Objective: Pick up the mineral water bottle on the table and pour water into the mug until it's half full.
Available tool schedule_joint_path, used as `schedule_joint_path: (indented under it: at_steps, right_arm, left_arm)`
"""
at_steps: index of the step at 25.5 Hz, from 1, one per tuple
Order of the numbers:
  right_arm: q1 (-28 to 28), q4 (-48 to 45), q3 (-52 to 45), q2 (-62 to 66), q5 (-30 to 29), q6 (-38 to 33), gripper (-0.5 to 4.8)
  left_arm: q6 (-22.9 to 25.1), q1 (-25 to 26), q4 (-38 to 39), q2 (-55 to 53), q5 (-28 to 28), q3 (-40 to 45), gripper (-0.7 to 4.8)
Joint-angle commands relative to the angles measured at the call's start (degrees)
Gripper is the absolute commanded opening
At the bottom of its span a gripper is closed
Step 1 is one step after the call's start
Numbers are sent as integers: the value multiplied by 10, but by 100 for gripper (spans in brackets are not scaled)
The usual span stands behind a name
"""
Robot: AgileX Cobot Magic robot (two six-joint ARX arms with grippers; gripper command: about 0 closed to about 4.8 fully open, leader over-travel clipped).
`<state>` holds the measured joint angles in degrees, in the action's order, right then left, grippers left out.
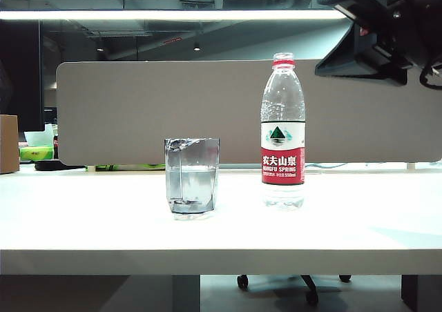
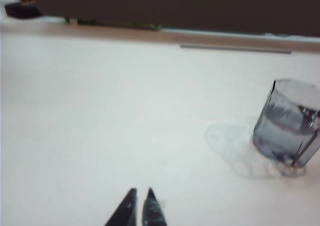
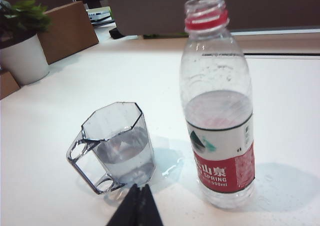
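Note:
The mineral water bottle (image 1: 282,132) stands upright and uncapped on the white table (image 1: 83,215), its water level near the top of the label. Just left of it is the smoky mug (image 1: 192,177), about half filled with water (image 3: 125,153). In the right wrist view the bottle (image 3: 220,136) and the mug (image 3: 120,146), whose handle shows here, stand side by side, and my right gripper (image 3: 139,186) is shut and empty, raised above and short of both. My right arm (image 1: 387,29) hangs high at the upper right. My left gripper (image 2: 141,192) is shut and empty over bare table, well apart from the mug (image 2: 287,126).
A grey partition panel (image 1: 138,105) runs along the table's back. A cardboard box (image 1: 8,143) sits at the far left, and the box (image 3: 67,31) shows again in the right wrist view with a potted plant (image 3: 22,46) beside it. The thick front edge (image 1: 207,260) is near the camera.

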<state>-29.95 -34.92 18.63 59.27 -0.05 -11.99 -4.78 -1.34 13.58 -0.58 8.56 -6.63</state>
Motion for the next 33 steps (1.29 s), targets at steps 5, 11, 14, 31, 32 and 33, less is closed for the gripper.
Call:
schedule_joint_path:
  at_steps: [5, 11, 14, 31, 32, 33]
  right_arm:
    - [0, -4, 1, -1, 1, 2, -1]
    - [15, 69, 1, -77, 38, 85, -2]
    - [81, 158, 1, -200, 51, 92, -1]
    - [311, 232, -95, -482, 30, 93, -1]
    - [311, 238, -115, -507, 29, 93, -1]
    - [311, 246, -122, -518, 29, 92, -1]
  left_arm:
    - [-1, 0, 16, -1, 3, -1, 21]
    - [-1, 0, 16, 0, 3, -1, 21]
    - [-1, 0, 17, 0, 3, -1, 21]
    - [-1, 0, 18, 0, 3, -1, 21]
    - [-1, 0, 19, 0, 3, -1, 21]
    - [-1, 0, 19, 0, 3, -1, 21]
